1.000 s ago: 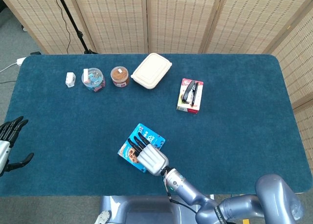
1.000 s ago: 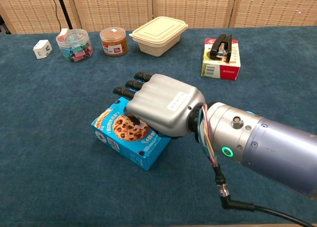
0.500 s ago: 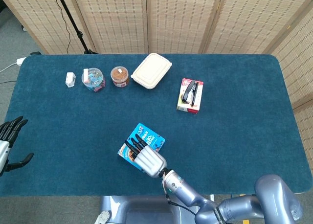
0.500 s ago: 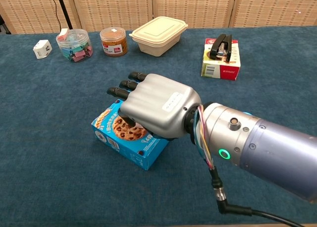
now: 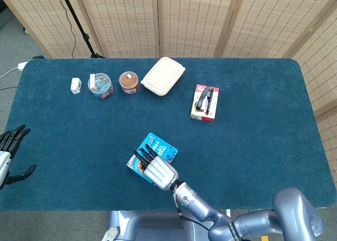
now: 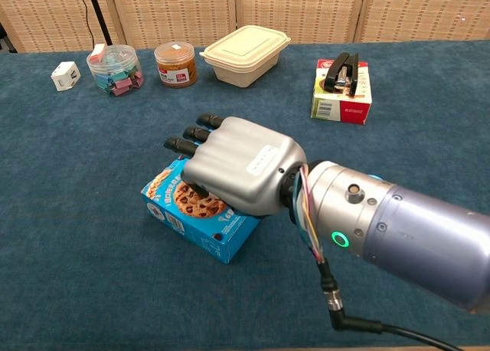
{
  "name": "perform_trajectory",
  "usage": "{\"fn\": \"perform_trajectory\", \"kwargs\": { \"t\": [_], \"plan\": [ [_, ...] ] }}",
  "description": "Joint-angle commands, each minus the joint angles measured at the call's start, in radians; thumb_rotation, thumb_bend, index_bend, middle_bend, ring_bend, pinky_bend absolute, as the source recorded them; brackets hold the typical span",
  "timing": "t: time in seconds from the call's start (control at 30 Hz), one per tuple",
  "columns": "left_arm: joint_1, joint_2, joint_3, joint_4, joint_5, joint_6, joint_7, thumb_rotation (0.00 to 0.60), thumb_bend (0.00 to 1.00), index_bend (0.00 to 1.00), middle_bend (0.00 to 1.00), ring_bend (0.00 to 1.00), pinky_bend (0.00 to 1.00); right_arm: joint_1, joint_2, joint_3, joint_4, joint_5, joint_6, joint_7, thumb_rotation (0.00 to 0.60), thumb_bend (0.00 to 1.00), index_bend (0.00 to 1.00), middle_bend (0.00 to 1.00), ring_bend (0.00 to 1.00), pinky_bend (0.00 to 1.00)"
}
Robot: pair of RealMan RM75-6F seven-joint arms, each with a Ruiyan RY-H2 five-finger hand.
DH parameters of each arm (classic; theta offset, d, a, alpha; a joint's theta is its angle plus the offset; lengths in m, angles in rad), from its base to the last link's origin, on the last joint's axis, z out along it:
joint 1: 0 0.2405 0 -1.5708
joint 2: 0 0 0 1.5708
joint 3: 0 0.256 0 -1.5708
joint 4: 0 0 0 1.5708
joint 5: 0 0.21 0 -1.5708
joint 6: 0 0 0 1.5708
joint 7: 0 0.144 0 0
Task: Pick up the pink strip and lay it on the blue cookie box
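The right hand [image 6: 233,165] hovers palm-down over the blue cookie box [image 6: 200,209], its dark fingers [image 6: 182,145] reaching forward; whether it holds anything underneath cannot be told. The box lies flat on the blue table [image 6: 76,182], printed with chocolate-chip cookies. The pink strip cannot be made out in either view. The left hand [image 5: 9,151] hovers over the table's left edge, fingers spread and holding nothing. Further back stand a stapler [image 6: 338,73] on its carton and a cream lidded container [image 6: 245,54].

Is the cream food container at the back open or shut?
Shut. The cream container has its lid seated flat on the base all round; no gap shows in either view.
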Motion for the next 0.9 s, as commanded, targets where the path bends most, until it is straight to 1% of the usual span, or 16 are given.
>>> {"fn": "perform_trajectory", "kwargs": {
  "t": [0.03,0.23,0.47,0.7,0.9],
  "plan": [
    [0.0,0.0,0.0,0.0,-0.001,0.0,0.0,0.6,0.27,0.0,0.0,0.0,0.0,0.0,-0.001,-0.004,-0.004,-0.007,0.001,-0.002,0.6,1.0,0.39,0.0,0.0,0.0],
    [0.001,0.0,0.001,0.001,0.0,0.001,-0.002,0.6,0.27,0.0,0.0,0.0,0.0,0.001,0.004,0.009,-0.006,-0.007,0.006,-0.004,0.6,1.0,0.39,0.0,0.0,0.0],
    [0.001,-0.001,0.002,-0.002,0.004,0.001,0.004,0.6,0.27,0.0,0.0,0.0,0.0,0.007,0.008,0.024,0.011,0.019,-0.002,-0.014,0.6,1.0,0.39,0.0,0.0,0.0],
    [0.001,-0.001,0.001,-0.001,0.001,0.001,0.003,0.6,0.27,0.0,0.0,0.0,0.0,0.01,-0.008,0.015,0.026,0.021,-0.006,-0.014,0.6,1.0,0.39,0.0,0.0,0.0],
    [0.0,0.0,0.0,0.0,0.0,0.0,-0.001,0.6,0.27,0.0,0.0,0.0,0.0,0.007,-0.009,-0.004,0.006,-0.013,0.001,-0.01,0.6,1.0,0.4,0.0,0.0,0.0]
  ]
}}
